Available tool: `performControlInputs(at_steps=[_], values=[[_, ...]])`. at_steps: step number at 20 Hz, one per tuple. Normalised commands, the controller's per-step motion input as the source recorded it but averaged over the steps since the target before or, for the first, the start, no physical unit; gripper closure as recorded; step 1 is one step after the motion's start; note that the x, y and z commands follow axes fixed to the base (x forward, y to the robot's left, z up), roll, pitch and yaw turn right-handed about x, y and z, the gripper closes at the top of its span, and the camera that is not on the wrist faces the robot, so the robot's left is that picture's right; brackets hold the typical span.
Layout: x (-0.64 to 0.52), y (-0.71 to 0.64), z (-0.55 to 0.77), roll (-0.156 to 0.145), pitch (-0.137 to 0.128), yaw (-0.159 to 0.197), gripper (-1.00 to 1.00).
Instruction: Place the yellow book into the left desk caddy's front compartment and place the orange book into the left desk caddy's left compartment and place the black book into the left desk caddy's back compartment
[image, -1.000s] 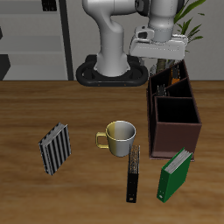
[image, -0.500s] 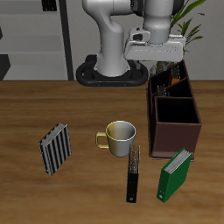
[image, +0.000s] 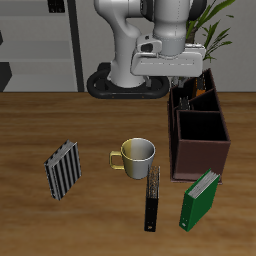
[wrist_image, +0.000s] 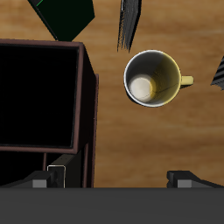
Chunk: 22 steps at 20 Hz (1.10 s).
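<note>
Your gripper (image: 184, 82) hangs above the left desk caddy's (image: 200, 150) back end, fingers spread and gripping nothing.

The black book (image: 152, 198) stands upright on the surface between the mug (image: 135, 155) and the front edge, just beside the leaning green book (image: 198, 200). You have open wood around the striped book (image: 64, 168). The caddy's front compartment (wrist_image: 35, 96) shows only dark.

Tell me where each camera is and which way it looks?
Exterior view: sits in front and above, looking across the table at the robot; shows the arm and end effector over the caddy.
Wrist view: rides the end effector, looking straight down; shows its fingers.
Both show caddy, mug, black book, green book.
</note>
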Motion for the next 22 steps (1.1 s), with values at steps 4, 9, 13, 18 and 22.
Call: performControlInputs(at_steps=[4,9,13,18,22], values=[[0.52,-0.01,0.21,0.108,0.002,0.063,-1.00],[0.38,0.00,0.12,0.025,-0.005,-0.002,-1.00],[0.41,-0.09,0.16,-0.071,-0.056,-0.011,-1.00],[0.37,-0.04,-0.01,-0.031,-0.002,-0.021,-1.00],[0.55,0.08,-0.09,-0.016,-0.020,-0.036,-1.00]])
